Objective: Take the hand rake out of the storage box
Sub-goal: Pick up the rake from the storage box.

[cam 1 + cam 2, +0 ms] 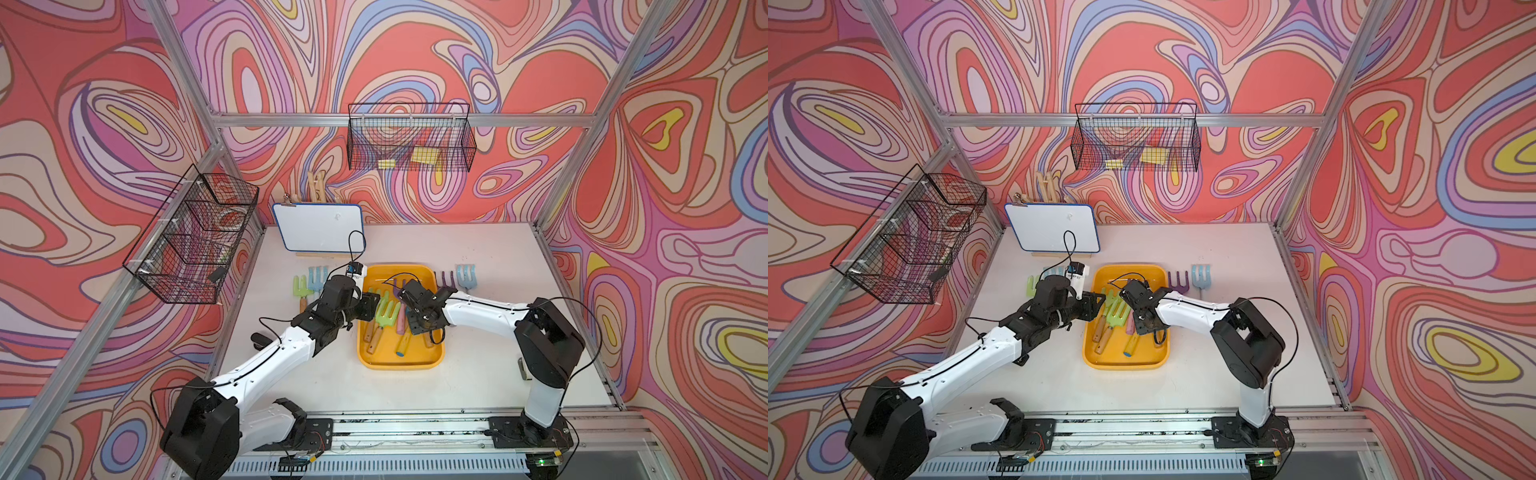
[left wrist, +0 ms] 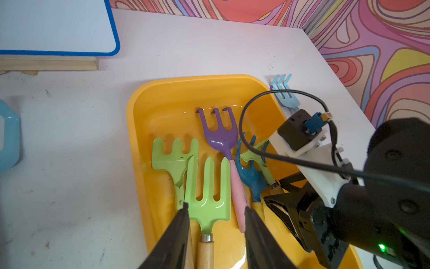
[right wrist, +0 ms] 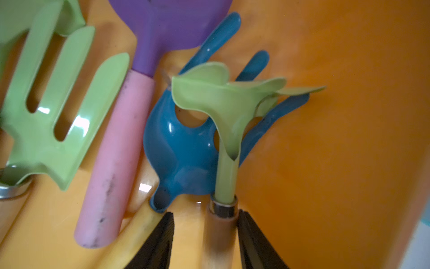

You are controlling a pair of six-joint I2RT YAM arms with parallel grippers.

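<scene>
The yellow-orange storage box (image 1: 399,365) (image 1: 1125,366) lies mid-table and holds several hand rakes. My right gripper (image 3: 204,214) (image 1: 417,322) reaches down into it, open, straddling the wooden handle (image 3: 218,235) of a light-green rake (image 3: 223,97) (image 2: 256,151). One finger rests against the metal ferrule, and a gap remains on the other side. That rake's head leans on a blue rake (image 3: 183,144). My left gripper (image 2: 215,207) (image 1: 376,306) is open above a green fork-like rake (image 2: 208,198), not touching it. A purple rake with a pink handle (image 2: 220,135) lies between them.
More rakes lie on the table either side of the box: green and blue (image 1: 309,280), purple and light blue (image 1: 457,276). A whiteboard (image 1: 320,226) stands behind. Black wire baskets hang at the left (image 1: 195,237) and the back (image 1: 409,139).
</scene>
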